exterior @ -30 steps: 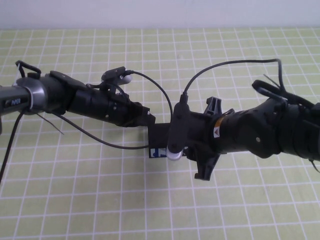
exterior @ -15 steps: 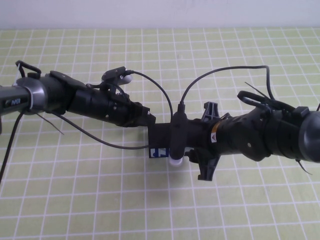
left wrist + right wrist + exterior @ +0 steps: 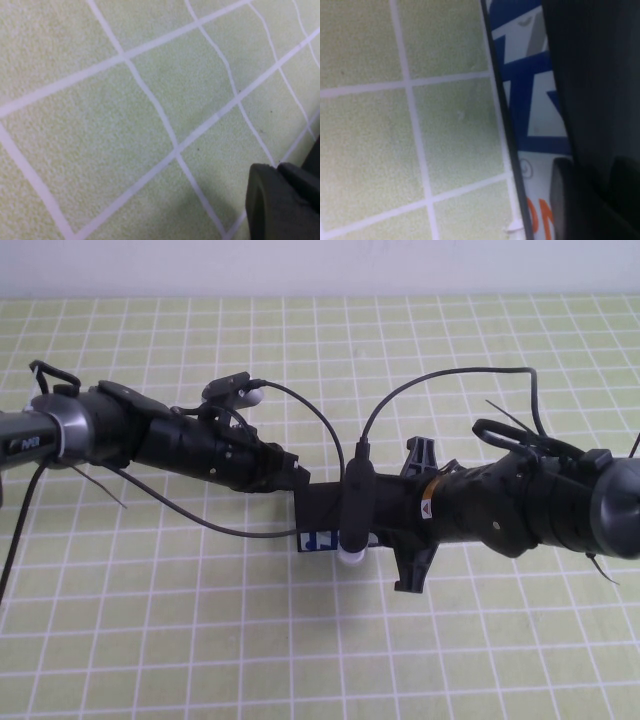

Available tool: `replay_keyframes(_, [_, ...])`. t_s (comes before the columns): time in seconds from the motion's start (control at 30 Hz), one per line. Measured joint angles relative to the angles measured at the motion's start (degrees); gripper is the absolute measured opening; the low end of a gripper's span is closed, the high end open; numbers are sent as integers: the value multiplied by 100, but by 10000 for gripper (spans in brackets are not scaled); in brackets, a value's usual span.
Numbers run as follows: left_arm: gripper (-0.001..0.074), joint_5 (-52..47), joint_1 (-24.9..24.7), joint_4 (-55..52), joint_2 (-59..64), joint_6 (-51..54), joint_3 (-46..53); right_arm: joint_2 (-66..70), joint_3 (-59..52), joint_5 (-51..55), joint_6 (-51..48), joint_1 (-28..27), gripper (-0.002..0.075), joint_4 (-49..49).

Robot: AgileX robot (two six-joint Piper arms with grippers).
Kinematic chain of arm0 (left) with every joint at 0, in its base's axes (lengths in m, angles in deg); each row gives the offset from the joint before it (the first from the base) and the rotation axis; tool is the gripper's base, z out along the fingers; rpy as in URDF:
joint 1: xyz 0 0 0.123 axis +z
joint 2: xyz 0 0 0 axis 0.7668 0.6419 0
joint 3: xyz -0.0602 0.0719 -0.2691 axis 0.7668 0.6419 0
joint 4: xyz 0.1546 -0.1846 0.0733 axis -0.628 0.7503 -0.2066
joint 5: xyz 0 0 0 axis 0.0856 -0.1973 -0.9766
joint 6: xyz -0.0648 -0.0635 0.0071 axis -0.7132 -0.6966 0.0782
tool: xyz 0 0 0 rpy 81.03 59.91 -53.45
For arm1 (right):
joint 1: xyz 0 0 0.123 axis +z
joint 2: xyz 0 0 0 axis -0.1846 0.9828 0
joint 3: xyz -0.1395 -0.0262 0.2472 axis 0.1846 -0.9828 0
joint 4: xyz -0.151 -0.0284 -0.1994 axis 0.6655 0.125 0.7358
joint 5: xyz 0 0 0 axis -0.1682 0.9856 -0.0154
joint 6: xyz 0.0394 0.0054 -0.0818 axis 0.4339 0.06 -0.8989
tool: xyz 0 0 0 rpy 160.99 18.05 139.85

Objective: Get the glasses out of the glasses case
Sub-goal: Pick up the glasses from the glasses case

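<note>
Starting at the near edge of the table (image 3: 200,640): only bare green grid in front of the work, so plenty of room for a nudged object to slide. Next back, the glasses case (image 3: 322,512), lying mid-table with its white printed strip (image 3: 318,540) turned to the near side, largely covered by both arms. No sight of the glasses anywhere; judged to be inside the case, though hidden, and lid up or down, impossible to say. Crowding the case from its right end, the right hand (image 3: 372,522), low and close, just beside the printed strip in the right wrist view; partly open; cannot tell whether closing or releasing. Main risk here: dragging or tipping the light case instead of reaching the contents, brought on by a sideways push against the box wall. Slightly farther, the left hand (image 3: 296,478) at the case's far left corner, apparently bracing it; clenched shut, with nothing between the fingers. Second risk: a weak brace letting the case skid or spin, or a collision of the two hands over so small a box. Farthest, the looping camera cables (image 3: 310,415) above both wrists, liable to snag during close work.
</note>
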Motion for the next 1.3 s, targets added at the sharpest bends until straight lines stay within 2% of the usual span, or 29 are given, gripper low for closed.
replay_keyframes(0.13, [-4,26,0,-40,0,0,-14,-48,70,109,-13,0,49,11])
replay_keyframes(0.3, [-4,-29,0,-155,0,0,-32,-179,248,410,-13,0,25,-29])
replay_keyframes(0.77, [-4,-145,0,-204,0,0,-32,-387,363,677,19,-13,8,-290])
replay_keyframes(1.3, [-4,277,20,54,13,292,-202,-156,390,741,19,-13,7,-461])
